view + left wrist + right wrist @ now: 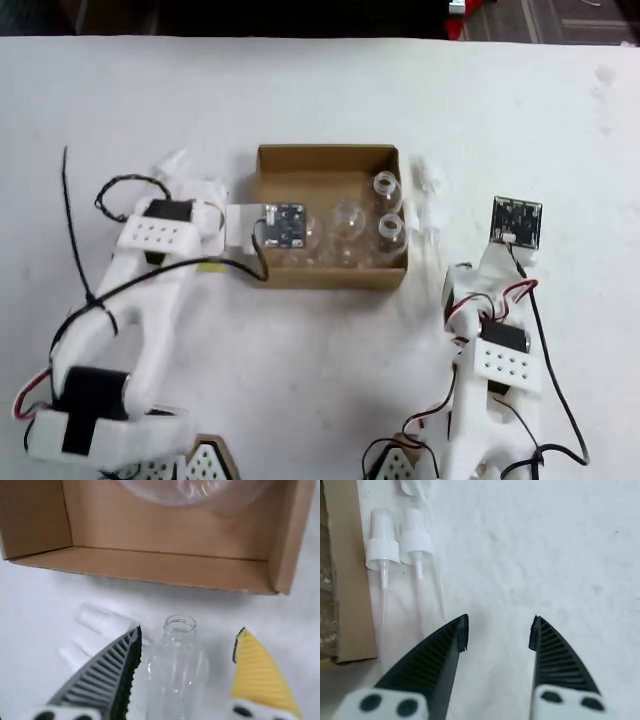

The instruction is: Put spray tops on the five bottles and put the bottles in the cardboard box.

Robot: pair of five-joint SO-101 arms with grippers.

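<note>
One uncapped bottle (pixel 175 675) is sitting beside the cardboard box (pixel 150 570), between the left gripper's (pixel 190 630) spread fingers. Seeming light and slick, so mid-body is looking the safest hold. Right gripper (pixel 500 618) is hovering, likewise spread.

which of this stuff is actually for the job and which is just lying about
For the job: brown cardboard box; clear round bottles inside it; clear plastic bottle outside its wall; white spray tops with dip tubes.
Just lying about: nothing on the white table.
</note>
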